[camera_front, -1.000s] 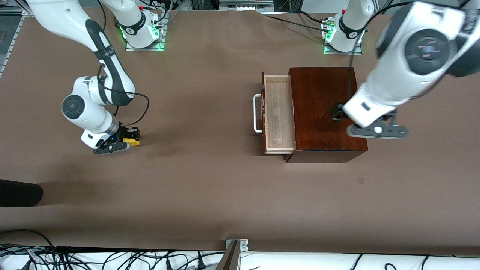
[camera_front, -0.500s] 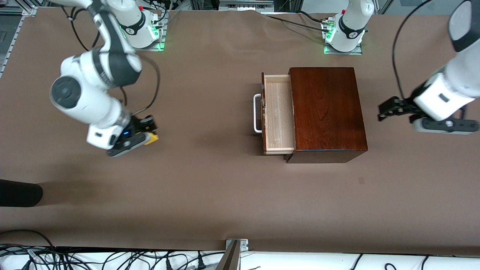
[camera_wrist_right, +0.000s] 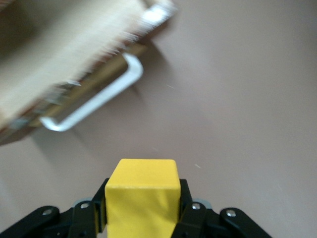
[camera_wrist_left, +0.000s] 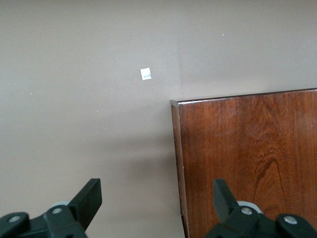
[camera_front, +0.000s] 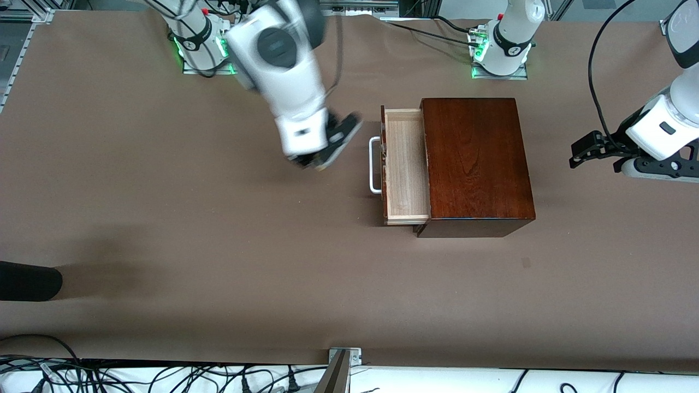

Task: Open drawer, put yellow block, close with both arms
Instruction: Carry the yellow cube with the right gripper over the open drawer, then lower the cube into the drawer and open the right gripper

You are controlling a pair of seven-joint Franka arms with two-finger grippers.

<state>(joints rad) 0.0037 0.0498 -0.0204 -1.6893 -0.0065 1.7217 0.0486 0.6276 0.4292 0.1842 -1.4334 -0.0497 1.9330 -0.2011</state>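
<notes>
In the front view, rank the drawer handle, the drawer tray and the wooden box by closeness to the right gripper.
From the right gripper, holding the yellow block:
1. Handle, on the drawer front.
2. Drawer tray, pulled open.
3. Wooden box, toward the left arm's end.

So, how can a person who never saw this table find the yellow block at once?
Find the dark wooden box with its drawer pulled open. Over the table just in front of the drawer's white handle hangs the right gripper. The yellow block sits clamped between its black fingers, the only bright thing there.
</notes>
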